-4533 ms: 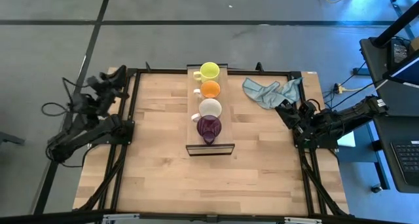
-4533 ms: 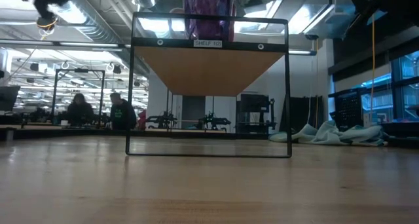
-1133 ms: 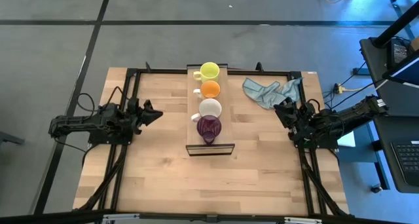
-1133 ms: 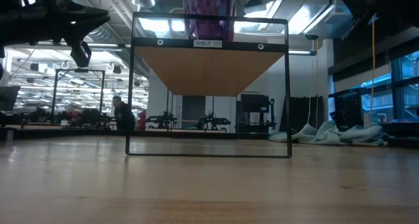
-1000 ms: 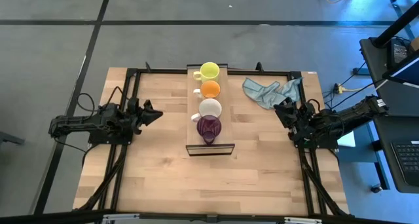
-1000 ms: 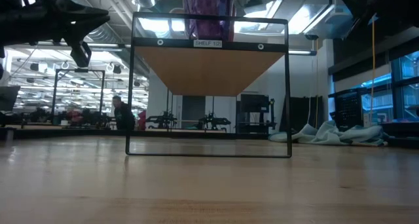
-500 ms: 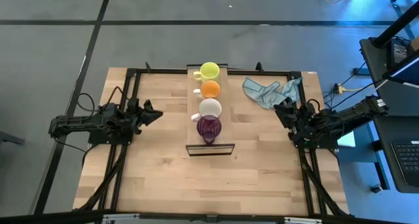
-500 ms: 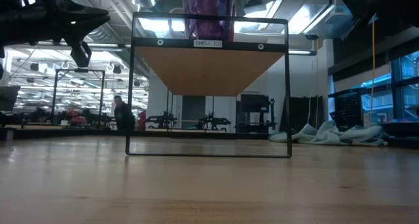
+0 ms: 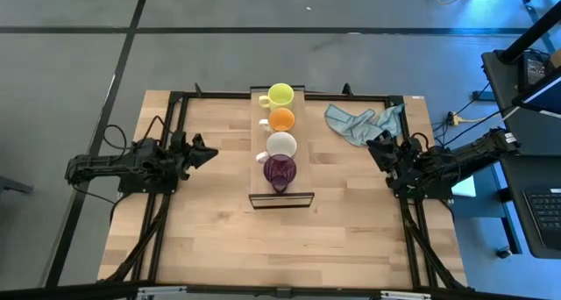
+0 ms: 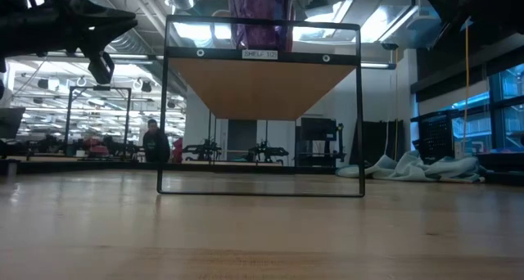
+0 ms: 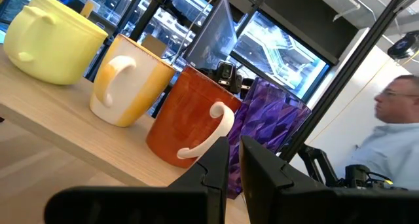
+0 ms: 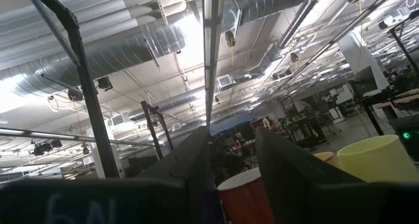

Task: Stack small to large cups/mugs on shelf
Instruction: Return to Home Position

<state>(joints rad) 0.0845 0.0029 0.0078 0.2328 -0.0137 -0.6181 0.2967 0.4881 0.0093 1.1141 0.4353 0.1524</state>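
While four mugs (image 9: 281,146) line the one shelf (image 9: 305,155), left pincer (image 9: 209,151) together, right pincer (image 9: 375,147) apart, one cloth (image 9: 359,125) nearby.

right wrist cam | right gripper (image 12: 232,142): fingers apart | through the gap: orange mug (image 12: 243,192), partly hidden | yellow mug (image 12: 368,160) just beside it | black frame post (image 12: 210,54) upright, near | far: ceiling ducts (image 12: 131,50), strip lights (image 12: 171,4)

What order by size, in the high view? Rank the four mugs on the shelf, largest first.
1. purple mug and white mug: too alike to separate.
2. orange mug and yellow mug: smaller, and also alike.
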